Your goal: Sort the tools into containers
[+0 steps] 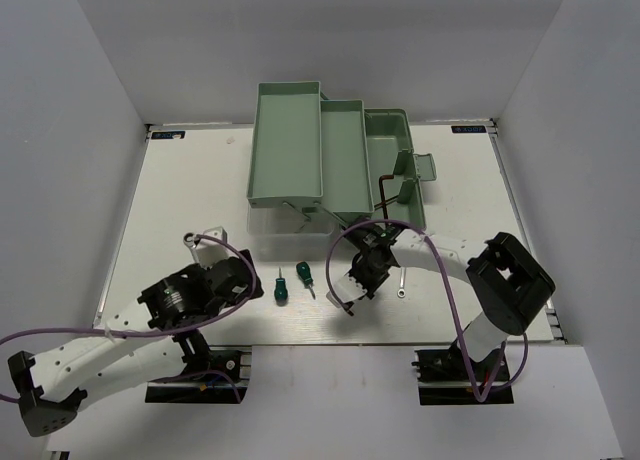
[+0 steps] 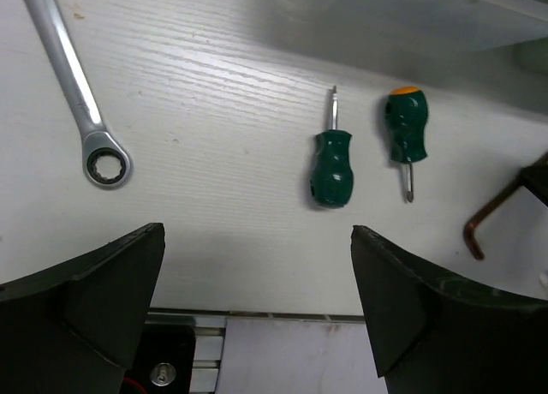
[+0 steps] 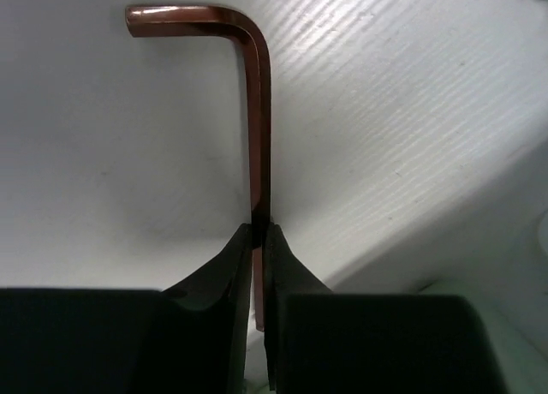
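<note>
Being pinched thinly near one end by the right pincer (image 3: 259, 233), the hex key (image 3: 256, 111), over the tabletop (image 1: 180, 200) before the toolbox (image 1: 286, 140), could be pivoted loose; the left pincer (image 2: 257, 233) is spread wide

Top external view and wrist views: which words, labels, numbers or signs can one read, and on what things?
No text is readable.
Far left corner of the table, blue sticker: too small to read.
Far right corner, blue sticker: too small to read.
On wrench, screwdrivers, hex key, toolbox: no marking visible.
</note>
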You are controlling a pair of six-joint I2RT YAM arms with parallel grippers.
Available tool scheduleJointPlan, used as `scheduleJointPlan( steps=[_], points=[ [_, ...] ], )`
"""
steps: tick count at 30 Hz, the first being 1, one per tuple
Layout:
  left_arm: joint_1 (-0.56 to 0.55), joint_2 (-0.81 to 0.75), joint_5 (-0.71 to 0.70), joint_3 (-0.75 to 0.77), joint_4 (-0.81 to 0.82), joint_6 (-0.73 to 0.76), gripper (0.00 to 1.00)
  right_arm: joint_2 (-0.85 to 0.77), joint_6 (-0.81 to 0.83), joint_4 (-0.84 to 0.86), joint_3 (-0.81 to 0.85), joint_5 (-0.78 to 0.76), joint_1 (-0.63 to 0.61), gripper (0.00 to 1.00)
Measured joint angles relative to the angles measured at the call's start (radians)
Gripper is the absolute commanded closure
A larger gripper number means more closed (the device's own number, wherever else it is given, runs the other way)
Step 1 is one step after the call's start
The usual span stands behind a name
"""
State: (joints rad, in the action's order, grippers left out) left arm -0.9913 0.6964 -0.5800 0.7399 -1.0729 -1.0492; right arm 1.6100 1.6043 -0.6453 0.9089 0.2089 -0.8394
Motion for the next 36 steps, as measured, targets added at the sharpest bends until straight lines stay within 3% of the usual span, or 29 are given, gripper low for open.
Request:
scheduleJointPlan(
  steps=[3,11,23,36],
  points=[
    [0.002,0.007,-0.014,-0.035,0.011,-0.023,0.0,-0.001,0.002,-0.035,0.004,0.002,-0.003,1.0],
    [0.002,0.106,0.018,-0.142,0.181,-0.007,0.0,-0.082,-0.131,-0.145,-0.053,0.06,-0.013,1.0],
    [0.044,0.307,-0.132,-0.075,0.104,-0.144,0.0,-0.334,-0.488,-0.216,0.084,0.202,-0.013,1.0],
    [0.19,0.263,-0.229,-0.075,0.053,-0.229,0.0,-0.525,-0.898,-0.072,0.204,-0.209,0.14,1.0]
  ],
)
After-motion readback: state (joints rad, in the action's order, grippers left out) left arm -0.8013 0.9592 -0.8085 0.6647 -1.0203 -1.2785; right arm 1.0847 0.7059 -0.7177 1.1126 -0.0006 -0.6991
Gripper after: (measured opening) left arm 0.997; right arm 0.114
